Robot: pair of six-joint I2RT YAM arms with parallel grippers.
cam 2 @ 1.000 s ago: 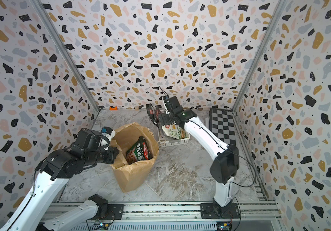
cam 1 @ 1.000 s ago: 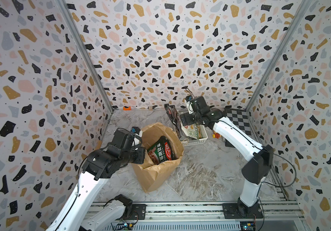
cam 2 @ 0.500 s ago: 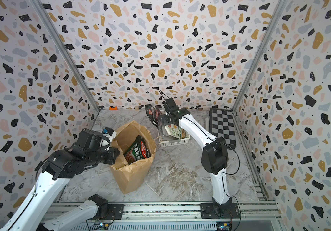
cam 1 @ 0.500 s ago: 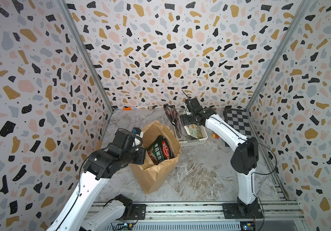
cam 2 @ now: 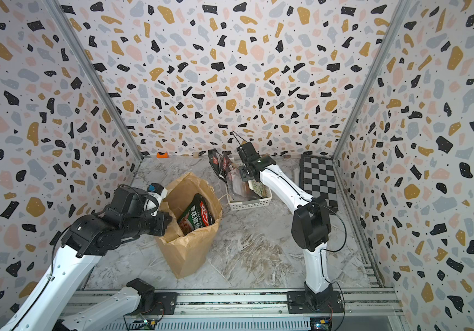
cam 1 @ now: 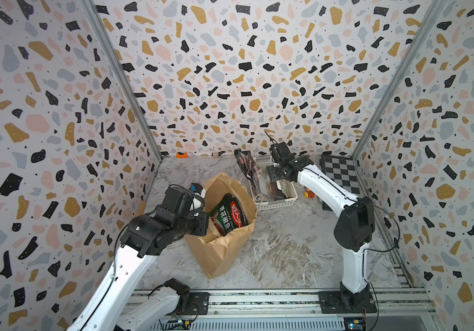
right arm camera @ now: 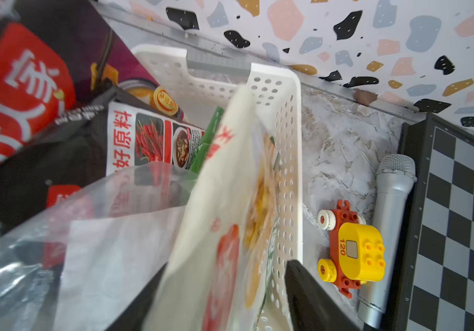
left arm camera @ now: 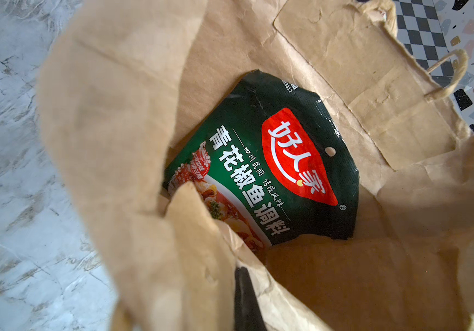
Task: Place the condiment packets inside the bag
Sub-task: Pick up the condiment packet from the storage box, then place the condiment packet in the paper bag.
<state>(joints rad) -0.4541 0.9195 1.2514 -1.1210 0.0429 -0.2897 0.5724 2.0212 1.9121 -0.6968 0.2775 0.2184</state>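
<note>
— Where is the bag (cam 1: 224, 249) in a top view?
— Upright mid-bench (cam 1: 287, 252), with a green packet (cam 1: 230, 217) inside and the left hand (cam 1: 201, 222) at its rim.
— And the left wrist view?
— That hand is clamped on the bag's paper edge; the green packet leans inside.
— The right wrist view?
— The right hand (right arm camera: 227, 266) is over the white basket (right arm camera: 284, 143), jaws apart, straddling a cream packet (right arm camera: 224, 215). The black-red packets (right arm camera: 67, 154) stand beside it.

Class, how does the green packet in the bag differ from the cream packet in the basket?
The green packet is dark green; the cream packet is pale. The green packet sits inside the paper bag; the cream packet stands on edge in the white basket, between the fingers of the right gripper. Both are printed pouches.
</note>
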